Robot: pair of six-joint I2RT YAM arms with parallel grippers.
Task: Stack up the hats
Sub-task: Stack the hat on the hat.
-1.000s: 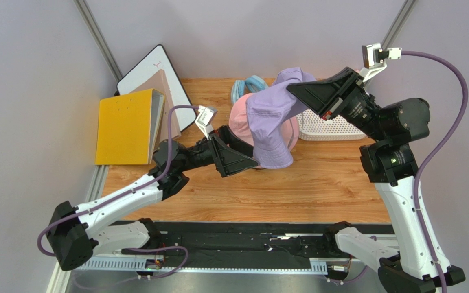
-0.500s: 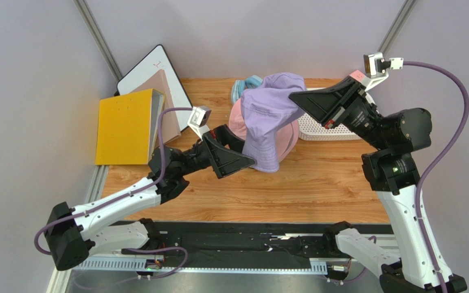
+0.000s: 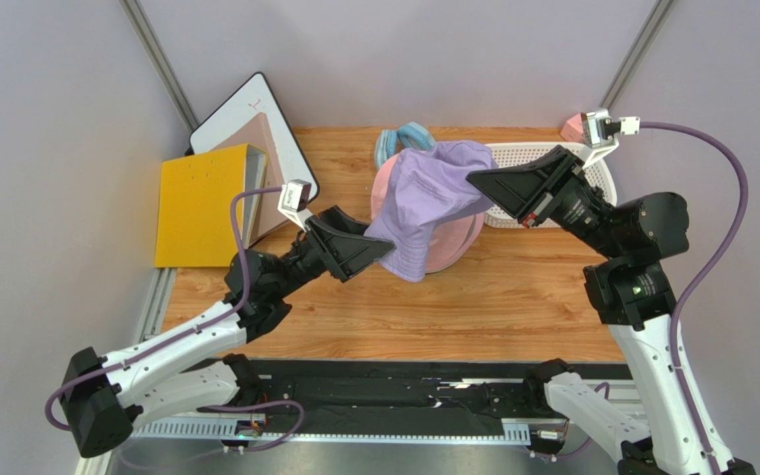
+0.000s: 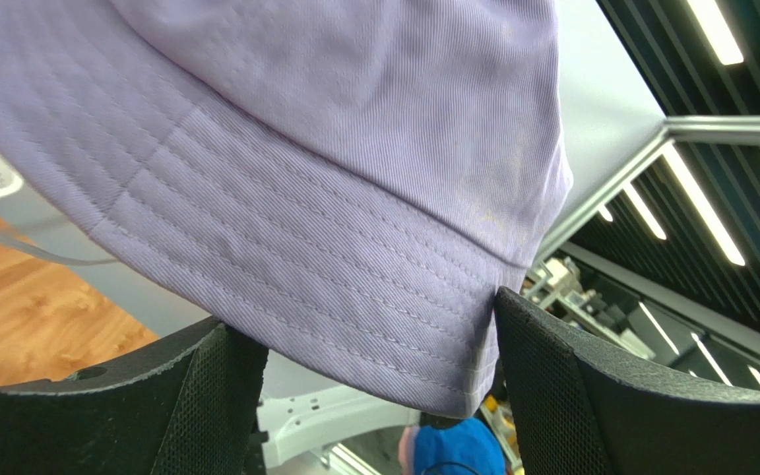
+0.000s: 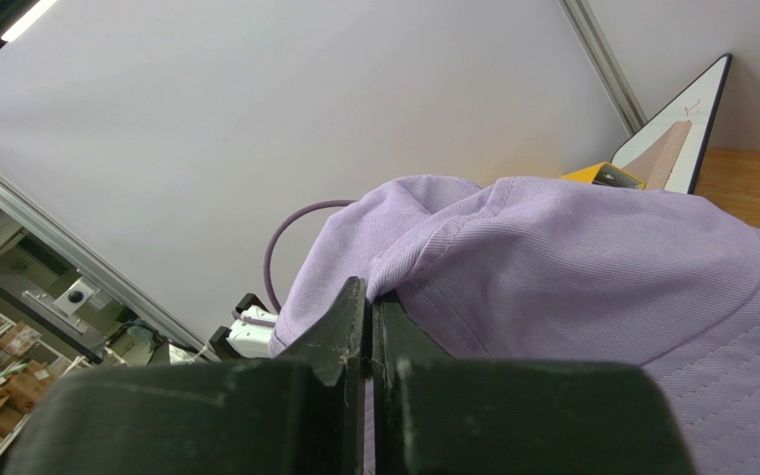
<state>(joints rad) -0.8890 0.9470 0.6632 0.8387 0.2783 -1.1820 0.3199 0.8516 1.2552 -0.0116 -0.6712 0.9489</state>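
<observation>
Over the last second the right arm had come down a little, and the lavender hat (image 3: pixel 424 203), which had been dangling long and loose, now hung slumped above the crown of the pink hat (image 3: pixel 456 247). The left arm had drawn back toward nine o'clock at the same time. From where I stood, that looked like the placing step still to come: the lavender hat was held up over the stack but hung crooked, bunched toward the near-left side and not yet pulled square. The pile stood toward twelve o'clock on the worktop (image 3: pixel 513 297). A white basket (image 3: pixel 501 211) lay just beside it at three o'clock, and a light blue padded ring (image 3: pixel 399 139) lay behind it. The right claw (image 3: pixel 471 178) was clenched tight on a fold of the lavender hat at the hat's two o'clock edge, so the fabric spread away from it toward eight o'clock. Its wrist view showed the fingers (image 5: pixel 354 307) pressed together with cloth pinched between them. The left claw (image 3: pixel 382 252) sat at the hat's eight o'clock, and its jaws stood wide apart on either side of the hanging brim. The brim was in the gap but not gripped, though the jaws seemed to be starting to narrow. I judged the left claw was about to catch the brim, so that the two claws could tug the hat level. Any slip there risked leaving it hanging from the right claw alone.
</observation>
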